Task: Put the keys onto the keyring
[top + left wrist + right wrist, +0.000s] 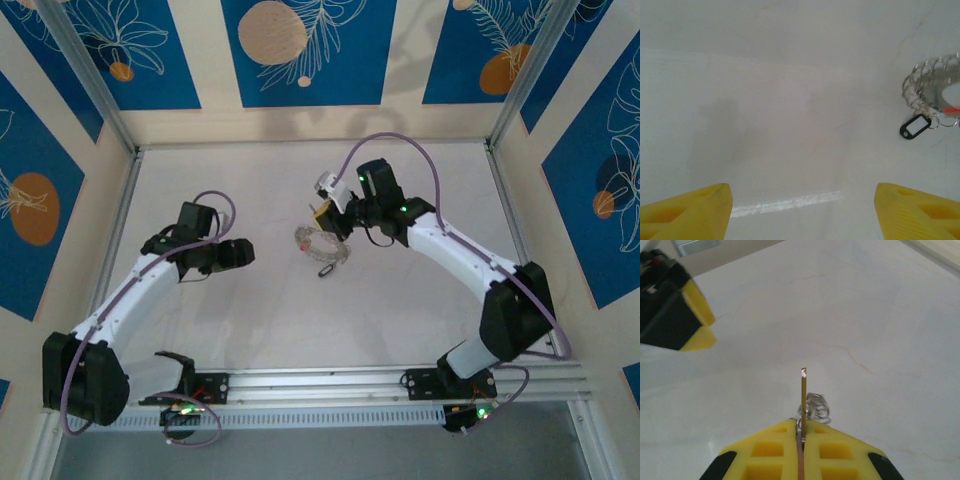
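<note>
Right gripper: clamped on a thin edge-on strip, lower centre; I judge it a key.
Left gripper: wide open, empty.
Dark-outlined key tag: right edge, at the ring's fringe.
I'd approach it low and slowly.

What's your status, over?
Left end effector open, off the keyring. Right end effector shut on thin strip, maybe a key. Oblong key tag at keyring's edge. No obstruction seen.

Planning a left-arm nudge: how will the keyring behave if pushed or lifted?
Probably rigid: the keyring keeps a round metal hoop shape. Its fringe of small wire loops and the dark-rimmed oblong key tag would likely swing and drag. On the smooth tabletop it should slide, not roll.
</note>
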{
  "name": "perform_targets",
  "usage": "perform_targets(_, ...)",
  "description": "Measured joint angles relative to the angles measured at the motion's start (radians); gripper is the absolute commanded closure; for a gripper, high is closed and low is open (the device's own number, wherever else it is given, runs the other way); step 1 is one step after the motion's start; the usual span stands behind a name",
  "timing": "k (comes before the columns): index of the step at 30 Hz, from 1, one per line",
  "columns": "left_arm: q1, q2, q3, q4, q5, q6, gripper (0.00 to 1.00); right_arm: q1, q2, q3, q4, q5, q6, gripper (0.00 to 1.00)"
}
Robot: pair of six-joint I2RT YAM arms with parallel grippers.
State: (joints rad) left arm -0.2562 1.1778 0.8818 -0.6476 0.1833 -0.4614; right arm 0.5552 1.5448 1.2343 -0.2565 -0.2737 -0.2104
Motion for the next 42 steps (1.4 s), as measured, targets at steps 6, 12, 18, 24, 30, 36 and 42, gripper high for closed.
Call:
perform_targets(6, 0.06, -0.044, 0.0, -0.023, -0.007, 0.0, 0.25, 0.002, 0.129, 0.114, 0.028, 0.027, 0.043, 1.0)
perform_targets(12, 0.073, -0.048, 0.0, -0.028, 0.011, 0.006, 0.25, 0.0, 0.211, 0.158, 0.037, 0.046, 0.058, 1.0)
perform_targets(18, 0.077, -0.045, 0.0, -0.031, 0.029, 0.023, 0.25, -0.024, 0.235, 0.161, 0.042, 0.048, 0.078, 1.0)
perform_targets(24, 0.077, -0.021, 0.0, -0.031, 0.049, 0.024, 0.25, -0.086, 0.247, 0.161, 0.06, 0.04, 0.092, 1.0)
perform_targets(30, 0.077, -0.004, 0.0, -0.03, 0.053, 0.026, 0.25, -0.148, 0.254, 0.148, 0.078, 0.029, 0.098, 1.0)
perform_targets(36, 0.077, 0.018, 0.0, -0.024, 0.061, 0.024, 0.25, -0.236, 0.259, 0.055, 0.134, 0.002, 0.126, 1.0)
perform_targets(42, 0.077, 0.043, 0.0, -0.016, 0.071, 0.021, 0.25, -0.326, 0.314, 0.0, 0.191, -0.043, 0.209, 1.0)
